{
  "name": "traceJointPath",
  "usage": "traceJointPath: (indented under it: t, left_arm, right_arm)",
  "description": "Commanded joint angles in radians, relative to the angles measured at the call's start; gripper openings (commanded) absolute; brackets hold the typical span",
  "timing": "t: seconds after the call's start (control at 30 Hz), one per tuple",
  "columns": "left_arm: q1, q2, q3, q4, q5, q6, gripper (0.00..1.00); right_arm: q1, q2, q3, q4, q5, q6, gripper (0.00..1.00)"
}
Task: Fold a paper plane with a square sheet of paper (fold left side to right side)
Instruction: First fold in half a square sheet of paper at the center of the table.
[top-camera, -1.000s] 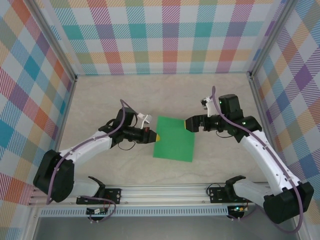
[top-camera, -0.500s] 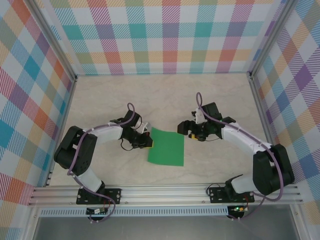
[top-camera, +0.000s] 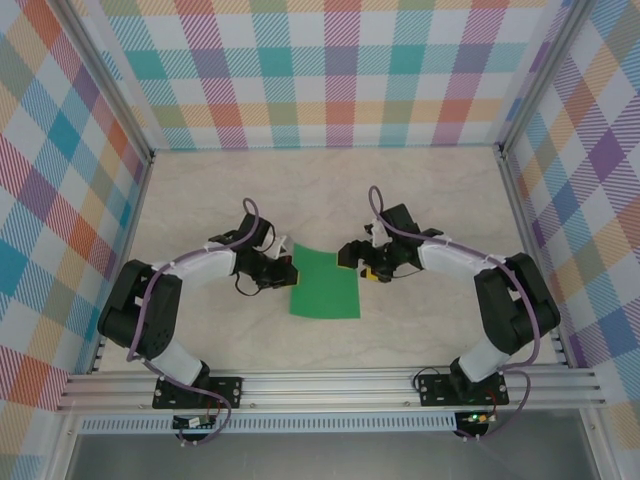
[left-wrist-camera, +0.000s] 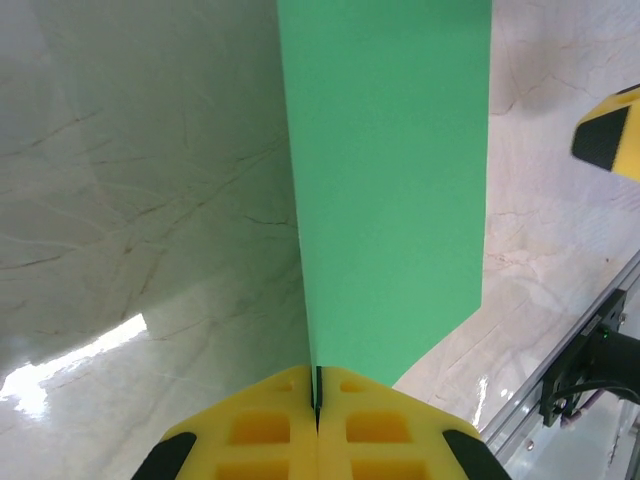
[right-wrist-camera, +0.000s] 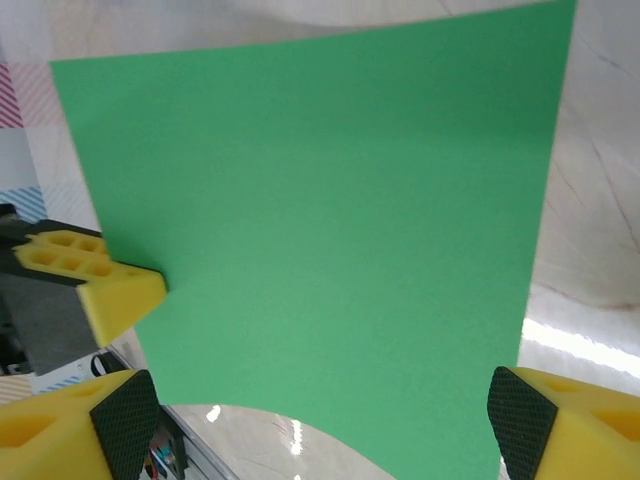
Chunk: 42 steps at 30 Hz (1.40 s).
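**Asker:** Start close in. What is your left pincer doing?

**Me:** Just past the aluminium rail (top-camera: 330, 385), both my arms bend inward over the table (top-camera: 200, 200). My left pincer (top-camera: 290, 272) is pressed together on the left edge of the square sheet of paper (top-camera: 325, 283). From that wrist I see my yellow fingers (left-wrist-camera: 270, 435) meeting, with the green edge nipped in the seam between them. The sheet stretches away ahead of them.

**Asker:** And your right one?

**Me:** My right pincer (top-camera: 352, 262) is at the sheet's right side, near its far corner, with its jaws wide apart. From that wrist the green sheet spreads ahead of my two black-padded fingertips (right-wrist-camera: 125, 420), its near edge bowing down toward the gap between them. I cannot tell whether either pad touches it, but they are not clamped on it.

**Asker:** So where does the paper lie?

**Me:** It lies between my two pincers, over the middle of the table, unfolded and slightly curved. Beyond it the marbled tabletop runs to the checked walls (top-camera: 320, 80).
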Motion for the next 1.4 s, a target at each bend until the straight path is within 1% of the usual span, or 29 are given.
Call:
traceJointPath:
  t: [0.0,0.1,0.17,0.6,0.67,0.77,0.83,0.97,1.13,1.37]
  left_arm:
    - [0.015,0.030,0.054,-0.029,0.014,0.018,0.00]
    - [0.018,0.069,0.099,-0.061,0.014,0.049,0.00]
    - [0.024,0.088,0.114,-0.061,0.023,0.055,0.00]
    - [0.026,0.112,0.124,-0.050,0.070,0.051,0.00]
    - [0.026,0.110,0.126,-0.045,0.078,0.048,0.08]
    - [0.026,0.105,0.122,-0.016,0.109,0.025,0.22]
    - [0.025,0.101,0.119,0.013,0.131,0.005,0.26]
    - [0.008,0.096,0.113,0.077,0.160,-0.045,0.39]
    - [-0.036,0.107,0.129,0.149,0.174,-0.093,0.46]
    - [-0.104,0.157,0.179,0.173,0.163,-0.115,0.48]
  right_arm:
    - [0.002,0.023,0.062,0.030,-0.025,-0.013,0.90]
    - [0.002,0.070,0.096,0.039,-0.073,-0.007,0.89]
    - [0.002,0.102,0.110,0.036,-0.080,-0.003,0.89]
    - [0.002,0.228,0.141,-0.006,-0.022,-0.028,0.88]
    - [0.002,0.235,0.140,-0.033,0.001,-0.041,0.88]
    - [0.002,0.240,0.134,-0.064,0.026,-0.056,0.88]
    - [0.002,0.239,0.120,-0.062,0.030,-0.056,0.88]
    - [0.002,0.240,0.089,-0.037,0.026,-0.044,0.88]
    - [0.003,0.243,0.068,-0.008,0.024,-0.030,0.88]
    - [0.004,0.233,0.056,0.014,0.022,-0.020,0.89]
